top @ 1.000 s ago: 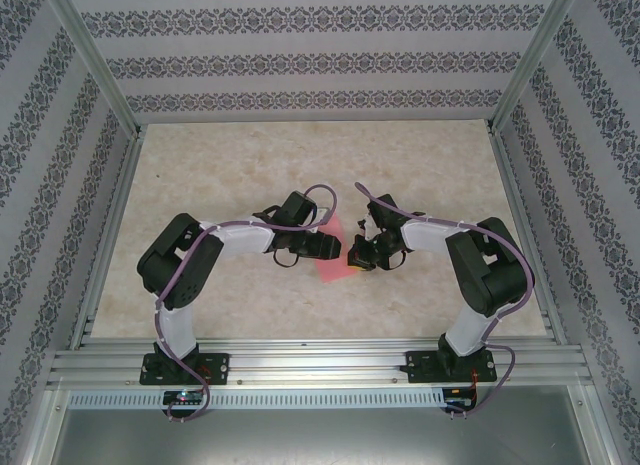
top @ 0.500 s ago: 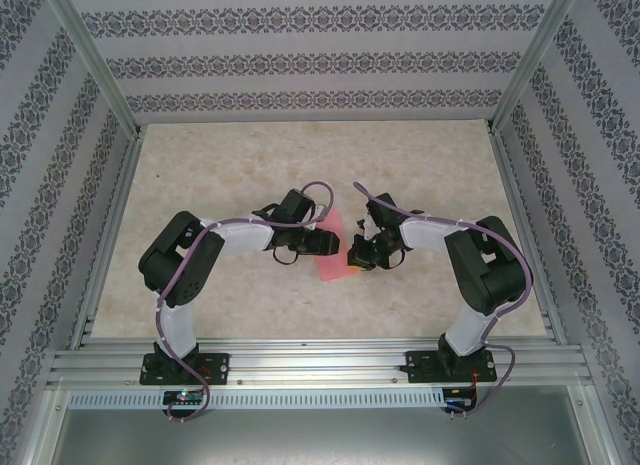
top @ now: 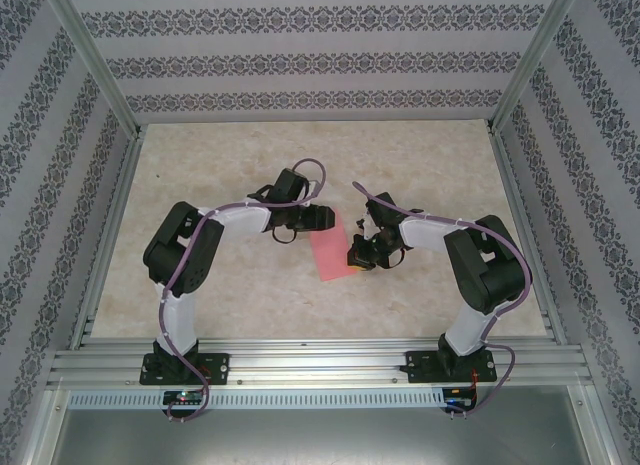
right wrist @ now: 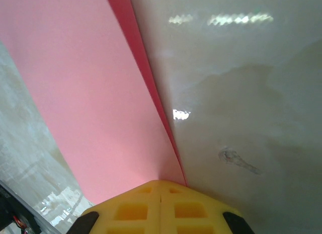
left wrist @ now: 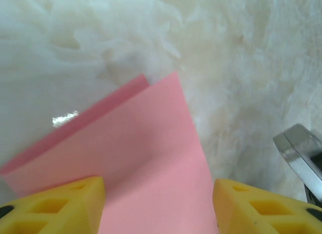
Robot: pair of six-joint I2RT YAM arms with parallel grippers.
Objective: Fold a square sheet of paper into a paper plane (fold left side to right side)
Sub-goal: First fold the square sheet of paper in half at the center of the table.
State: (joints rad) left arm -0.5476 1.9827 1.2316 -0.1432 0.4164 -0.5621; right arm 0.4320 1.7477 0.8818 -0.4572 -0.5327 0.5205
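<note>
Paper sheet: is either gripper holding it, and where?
Right gripper, shut, sits on the right edge of the sheet, near its near corner; pinching or pressing, cannot tell. Left gripper open, holding nothing.

Bright, even light is seen across the scene — white glare spots are caught on the glossy tabletop (right wrist: pixel 251 93), while the close wrist views are rendered soft and blurred.

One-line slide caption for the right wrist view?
Shut right gripper at the layered edge of the pink paper on the pale table.
</note>
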